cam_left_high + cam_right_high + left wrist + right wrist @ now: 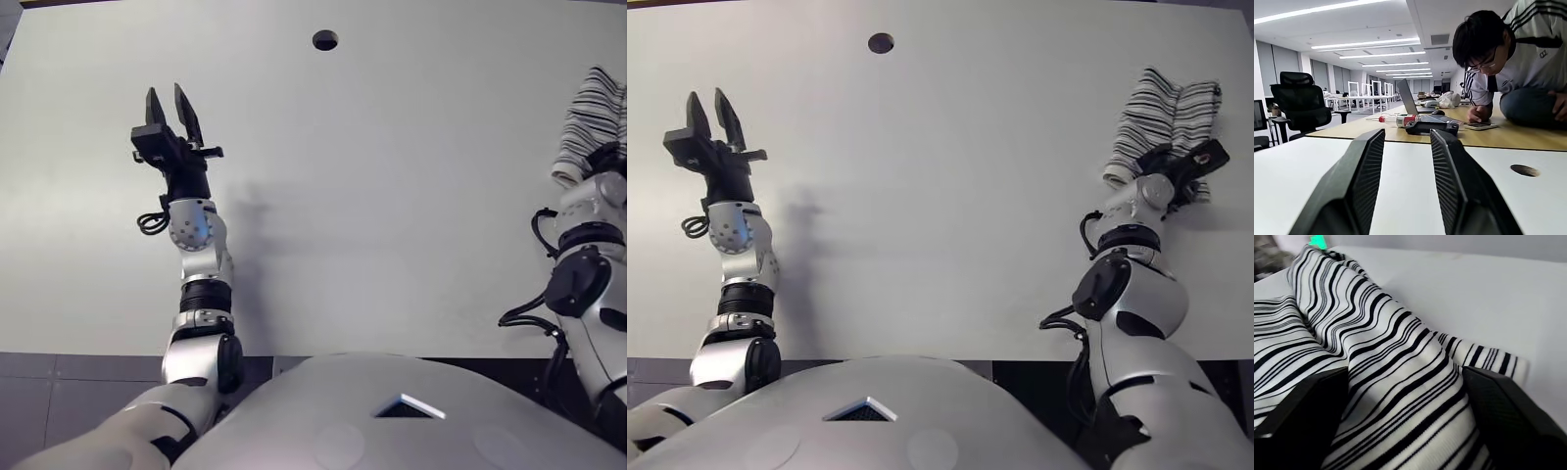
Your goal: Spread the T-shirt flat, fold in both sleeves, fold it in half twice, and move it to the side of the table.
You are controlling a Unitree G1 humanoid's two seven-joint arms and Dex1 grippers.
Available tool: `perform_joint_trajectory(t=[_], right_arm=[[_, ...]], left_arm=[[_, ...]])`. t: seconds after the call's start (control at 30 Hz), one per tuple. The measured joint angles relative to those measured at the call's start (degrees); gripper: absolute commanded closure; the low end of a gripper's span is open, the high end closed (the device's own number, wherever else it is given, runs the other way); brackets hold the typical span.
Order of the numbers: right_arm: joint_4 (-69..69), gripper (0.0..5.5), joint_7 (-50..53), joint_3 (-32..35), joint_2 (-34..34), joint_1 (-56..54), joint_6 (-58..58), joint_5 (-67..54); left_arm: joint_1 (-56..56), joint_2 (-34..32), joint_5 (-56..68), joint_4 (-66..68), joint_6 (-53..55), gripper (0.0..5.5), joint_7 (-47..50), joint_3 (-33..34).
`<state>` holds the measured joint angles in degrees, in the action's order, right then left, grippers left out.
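T-shirt (1161,113) folded, well right of the table hole (324,40), long axis running away from the robot. Right gripper (1187,166) is on it, fingers spread wide astride the fabric. Left gripper (168,103) released, left of the hole, far from the shirt.

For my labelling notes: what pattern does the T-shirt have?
Black and white stripes on the T-shirt; the right wrist view shows it best.

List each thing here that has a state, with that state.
T-shirt: folded bundle, lying at the table's right side.
Left gripper: open, empty, above the table.
Right gripper: open, fingers astride the T-shirt.
Laptop: lid open, on the far desk.
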<state>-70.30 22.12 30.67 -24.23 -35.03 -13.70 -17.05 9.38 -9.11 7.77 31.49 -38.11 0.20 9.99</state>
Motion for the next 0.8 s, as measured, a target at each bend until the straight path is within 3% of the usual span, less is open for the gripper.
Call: perform_joint_trajectory(t=[0.17, 0.27, 0.37, 0.47, 0.6, 0.8], right_arm=[[5.91, 1.35, 2.05, -4.14, 1.74, 1.38, -10.3, 5.39], [19.54, 1.35, 4.06, -11.6, 3.61, 4.27, -19.92, 15.52], [31.83, 1.35, 1.56, -25.71, 9.89, 7.56, -26.69, 29.98], [26.41, 1.35, 0.34, -36.29, 16.2, 8.33, -29.64, 38.82], [16.69, 1.32, 0.47, -37.57, 17.7, 8.73, -30.7, 38.74], [12.62, 1.3, -0.52, -35.82, 18.82, 8.69, -33.96, 34.75]], left_arm=[[-0.86, 3.04, 0.94, -5.49, 1.75, 3.78, 0.1, -0.21], [-1.08, 4.55, 0.05, -9.16, 1.64, 3.78, 0.1, -1.38], [0.27, 7.43, -2.56, -6.98, 0.72, 3.78, 0.1, -4.05], [3.09, 8.64, -6.1, 1.51, -2.75, 3.78, 1.95, -4.62], [3.25, 8.8, -9.48, 6.83, -7.7, 3.69, 4.51, -4.74], [3.42, 8.41, -12.7, 9.78, -11.94, 2.87, 5.12, -5.95]])
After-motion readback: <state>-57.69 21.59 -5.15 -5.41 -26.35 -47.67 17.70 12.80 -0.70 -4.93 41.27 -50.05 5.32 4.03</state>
